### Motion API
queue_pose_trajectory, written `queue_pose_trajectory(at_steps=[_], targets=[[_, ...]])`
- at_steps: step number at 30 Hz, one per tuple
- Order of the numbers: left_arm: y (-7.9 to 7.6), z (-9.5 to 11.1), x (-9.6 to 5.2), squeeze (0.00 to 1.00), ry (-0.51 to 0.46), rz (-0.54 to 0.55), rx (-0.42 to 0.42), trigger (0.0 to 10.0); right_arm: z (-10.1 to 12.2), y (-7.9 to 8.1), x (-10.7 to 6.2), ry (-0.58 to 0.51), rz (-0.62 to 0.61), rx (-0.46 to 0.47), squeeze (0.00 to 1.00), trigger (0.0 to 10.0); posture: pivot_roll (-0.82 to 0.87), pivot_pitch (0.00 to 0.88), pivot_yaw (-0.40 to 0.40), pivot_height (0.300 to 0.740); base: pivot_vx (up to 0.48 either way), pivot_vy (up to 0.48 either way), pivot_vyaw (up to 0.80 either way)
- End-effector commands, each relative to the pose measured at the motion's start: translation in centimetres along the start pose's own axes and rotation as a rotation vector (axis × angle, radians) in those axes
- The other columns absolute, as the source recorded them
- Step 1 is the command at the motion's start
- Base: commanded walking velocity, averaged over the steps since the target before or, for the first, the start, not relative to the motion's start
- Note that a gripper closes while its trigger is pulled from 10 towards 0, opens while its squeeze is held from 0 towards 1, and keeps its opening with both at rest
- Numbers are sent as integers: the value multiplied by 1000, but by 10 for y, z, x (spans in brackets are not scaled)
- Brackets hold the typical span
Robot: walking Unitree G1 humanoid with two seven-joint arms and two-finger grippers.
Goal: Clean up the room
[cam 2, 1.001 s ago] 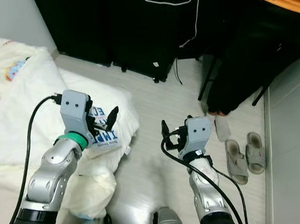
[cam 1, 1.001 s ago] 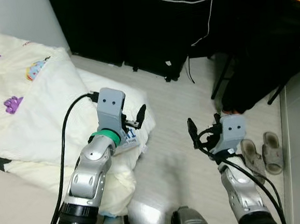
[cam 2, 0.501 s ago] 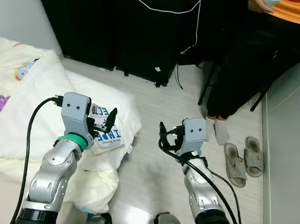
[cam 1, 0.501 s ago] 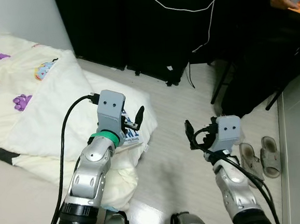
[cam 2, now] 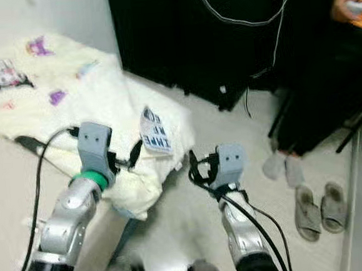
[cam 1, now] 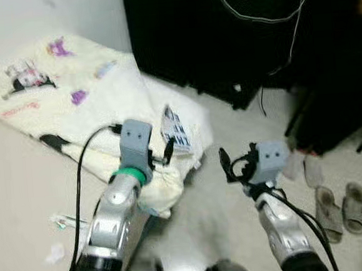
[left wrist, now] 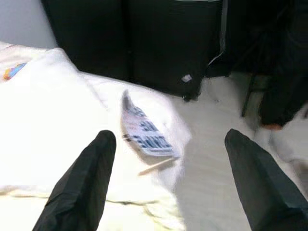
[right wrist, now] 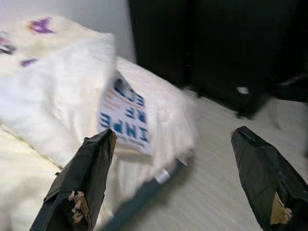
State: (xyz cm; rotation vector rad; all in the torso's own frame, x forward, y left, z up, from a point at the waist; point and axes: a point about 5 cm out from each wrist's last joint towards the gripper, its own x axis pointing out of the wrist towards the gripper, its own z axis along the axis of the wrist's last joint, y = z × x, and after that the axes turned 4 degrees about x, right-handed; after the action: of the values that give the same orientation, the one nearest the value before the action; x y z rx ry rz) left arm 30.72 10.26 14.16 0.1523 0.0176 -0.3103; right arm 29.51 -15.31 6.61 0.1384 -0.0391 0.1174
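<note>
1. Printed booklet [cam 1: 176, 130]: lies tilted on the white pillow [cam 2: 168, 127] at the bedding's edge, beside the floor.
2. Handling, judged: light, thin, floppy and easily creased; best pinched at its free lower edge.
3. Left hand [left wrist: 168, 180]: fingers apart, empty, aimed at the booklet.
4. Right hand [right wrist: 175, 180]: fingers apart, empty, near the pillow.

A bed left of the pale floor [cam 1: 237, 212] carries a cream bedding pile [cam 1: 84, 105], beside the black furniture [cam 1: 223, 32]. A blue-lettered white booklet [cam 1: 176, 131] lies on the pile. Grey slippers [cam 1: 340, 201] sit near the floor's right edge; a small wrapper [cam 1: 65, 220] lies at left.
</note>
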Motion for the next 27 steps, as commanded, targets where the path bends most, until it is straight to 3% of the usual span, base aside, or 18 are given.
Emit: queue_pose_trajectory(at_steps=[1, 14, 19, 27], targets=[[-1, -5, -1, 0, 20, -6, 15, 10000, -8, -3, -5, 26, -21, 12, 0, 10000, 57, 20, -13, 724, -412, 0, 0], [0, -6, 0, 0, 18, -4, 16, 10000, -10, -3, -4, 29, -24, 12, 0, 10000, 58, 19, -12, 724, -413, 0, 0], [-1, -11, -1, 0, 36, -6, 4, 10000, -12, -4, -5, 38, -32, 23, 0, 10000, 59, 21, -9, 724, -124, 0, 0], [-2, -38, -3, 0, 149, -36, -73, 10000, -19, -7, -7, 65, -47, 34, 0, 10000, 59, 20, -9, 724, 0, 0, -800]])
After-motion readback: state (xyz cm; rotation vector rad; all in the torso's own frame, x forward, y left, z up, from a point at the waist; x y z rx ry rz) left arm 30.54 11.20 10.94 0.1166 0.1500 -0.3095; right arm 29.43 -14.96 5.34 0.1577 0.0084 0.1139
